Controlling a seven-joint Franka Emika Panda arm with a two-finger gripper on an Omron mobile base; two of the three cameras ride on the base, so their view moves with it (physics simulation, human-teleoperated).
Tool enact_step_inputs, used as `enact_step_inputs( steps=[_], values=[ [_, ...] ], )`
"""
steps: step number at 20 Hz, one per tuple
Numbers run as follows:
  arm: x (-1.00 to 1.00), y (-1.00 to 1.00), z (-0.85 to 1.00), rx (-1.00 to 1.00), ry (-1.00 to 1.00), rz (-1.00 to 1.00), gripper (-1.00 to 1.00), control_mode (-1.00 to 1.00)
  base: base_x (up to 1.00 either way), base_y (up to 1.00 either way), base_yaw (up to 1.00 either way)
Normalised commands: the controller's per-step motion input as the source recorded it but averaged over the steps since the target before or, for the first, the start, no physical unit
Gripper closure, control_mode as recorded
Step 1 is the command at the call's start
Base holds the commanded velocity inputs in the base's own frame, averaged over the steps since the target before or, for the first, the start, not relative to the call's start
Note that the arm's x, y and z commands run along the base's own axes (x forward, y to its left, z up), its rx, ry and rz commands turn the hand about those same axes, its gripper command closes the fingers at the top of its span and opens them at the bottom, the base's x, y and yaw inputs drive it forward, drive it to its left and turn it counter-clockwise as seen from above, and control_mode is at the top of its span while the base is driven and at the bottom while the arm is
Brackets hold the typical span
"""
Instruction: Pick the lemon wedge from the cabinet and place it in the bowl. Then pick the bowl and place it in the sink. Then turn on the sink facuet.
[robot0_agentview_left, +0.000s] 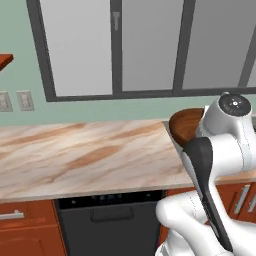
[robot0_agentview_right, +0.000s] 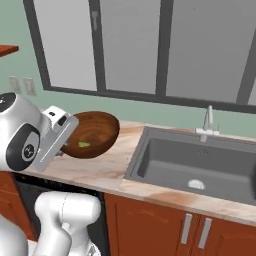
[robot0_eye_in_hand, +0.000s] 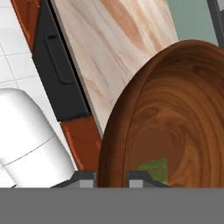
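On the left, the marble worktop (robot0_agentview_left: 75, 155) carries nothing of the task. Further right, the bowl (robot0_agentview_right: 90, 134) is lifted off the worktop and tilted, near the left rim of the sink (robot0_agentview_right: 200, 162) but not yet over the basin. The pincer (robot0_eye_in_hand: 110, 178) is narrow and holds the bowl by its rim, one tip on each side of the wall, as the hand view shows. The lemon wedge (robot0_agentview_right: 83, 144) lies inside the bowl, low on its inner wall, so I judge the first step as done. The second step is in progress: the bowl is picked up and must go into the sink. On the far right, the sink facuet (robot0_agentview_right: 208, 125) stands behind the basin with no water running; turning it on is left.
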Motion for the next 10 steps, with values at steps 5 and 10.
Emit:
enact_step_inputs(
  steps=[5,10],
  values=[
    [0.0,0.0,0.0,0.0,0.0,0.0,1.0,1.0,-0.07,-0.76,0.09],
    [0.0,0.0,0.0,0.0,0.0,0.0,1.0,1.0,-0.02,-0.7,0.05]
  ],
)
